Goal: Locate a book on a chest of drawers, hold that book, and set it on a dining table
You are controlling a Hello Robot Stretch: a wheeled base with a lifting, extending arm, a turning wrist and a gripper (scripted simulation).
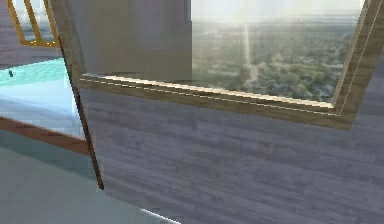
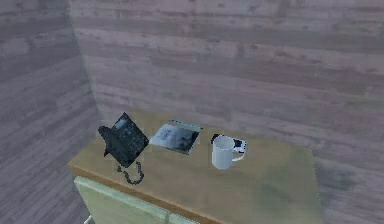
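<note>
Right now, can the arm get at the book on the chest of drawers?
Probably yes. In the arm side view the book lies flat on the chest of drawers, with nothing on top of it. The dark telephone and white mug flank it closely, so the approach looks tight.

Wooden chest top [image 2: 285,180]: black phone [image 2: 124,140], book [image 2: 177,136], white mug [image 2: 222,153].

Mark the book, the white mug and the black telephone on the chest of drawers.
book [image 2: 178,136], arm side view, middle of its cover.
white mug [image 2: 221,154], arm side view, its outer wall.
black telephone [image 2: 124,141], arm side view, middle of its body.
</note>
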